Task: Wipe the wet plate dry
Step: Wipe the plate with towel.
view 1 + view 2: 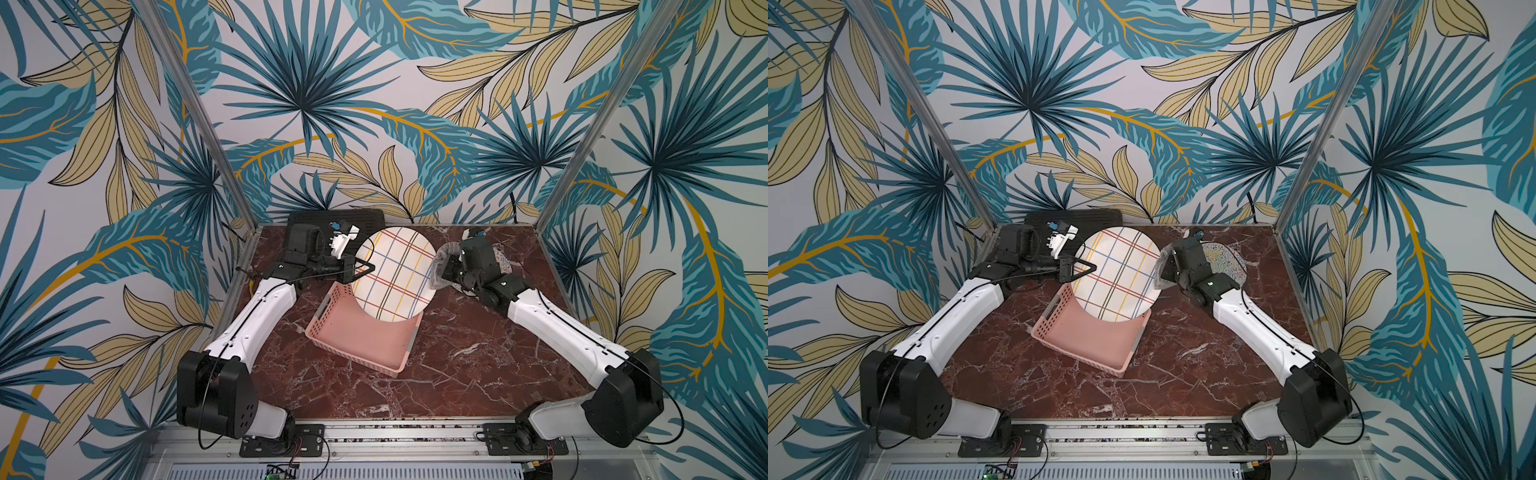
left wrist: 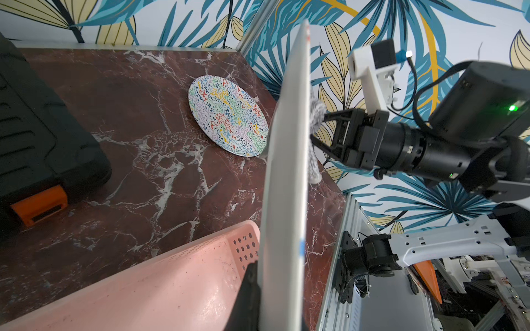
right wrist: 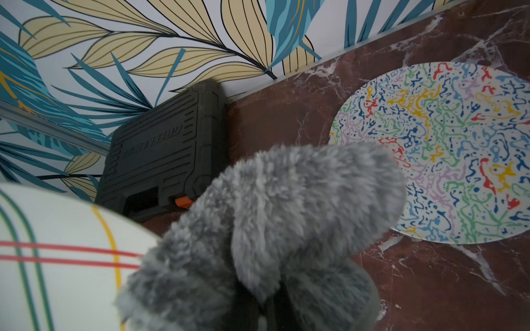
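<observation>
Gripping the left rim of the plaid plate (image 1: 395, 274), the left gripper (image 1: 363, 269) has its jaws pinched narrow on that thin edge. The plate is off the table and tilted, its striped face turned up toward the near side. It hangs over the far end of the pink basket (image 1: 353, 340). Whether its lower rim touches the basket cannot be told.

On the plate's right edge, the right gripper (image 2: 321, 129) is clamped tight on a grey fluffy cloth (image 3: 286, 215). In the left wrist view the cloth presses against the striped face right at the rim.

Behind the right gripper, a squiggle-patterned plate (image 2: 229, 114) lies flat near the table's far right corner, apart from the held plate. A black tool case (image 2: 43, 129) with an orange latch fills the far left corner, just behind the left wrist.

Both arms are crowded toward the far edge of the marble table (image 1: 457, 353), between the two aluminium posts. Bare marble spreads across the near half and to the right of the basket.
</observation>
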Available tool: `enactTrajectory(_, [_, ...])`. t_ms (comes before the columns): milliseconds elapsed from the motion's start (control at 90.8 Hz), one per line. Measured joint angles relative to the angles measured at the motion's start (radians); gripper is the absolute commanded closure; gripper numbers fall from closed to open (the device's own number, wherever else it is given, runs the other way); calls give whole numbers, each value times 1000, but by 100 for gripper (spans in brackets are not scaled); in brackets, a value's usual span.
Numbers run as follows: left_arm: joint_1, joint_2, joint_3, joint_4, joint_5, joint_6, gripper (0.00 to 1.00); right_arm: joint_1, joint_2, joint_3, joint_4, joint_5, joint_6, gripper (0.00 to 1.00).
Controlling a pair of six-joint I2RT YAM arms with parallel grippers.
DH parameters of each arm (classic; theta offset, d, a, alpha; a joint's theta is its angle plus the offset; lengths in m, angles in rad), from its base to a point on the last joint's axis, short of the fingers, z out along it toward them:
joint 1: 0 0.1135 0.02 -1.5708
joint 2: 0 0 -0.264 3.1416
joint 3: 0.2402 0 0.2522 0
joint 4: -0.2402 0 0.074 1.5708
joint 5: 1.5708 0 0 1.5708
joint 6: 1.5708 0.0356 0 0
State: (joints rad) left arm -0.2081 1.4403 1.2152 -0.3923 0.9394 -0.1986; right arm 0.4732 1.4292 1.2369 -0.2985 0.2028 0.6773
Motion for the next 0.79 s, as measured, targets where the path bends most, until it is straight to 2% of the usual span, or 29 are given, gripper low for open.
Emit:
enactTrajectory(220, [-35,-16,0,-34,34,47,100,-71,28,328,-127,-107,-31,100])
enactTrajectory(386, [-57,-19,1,-72,38,93,100,-80,98,546,-188,-229,-30,100])
enactTrajectory(595, [-115,-19,44,-153,30,172,100,-75,266,698,-245,-418,35,100])
enactTrajectory(793, [-171,-15,104,-243,11,267,100,-23,454,842,-329,-587,68,100])
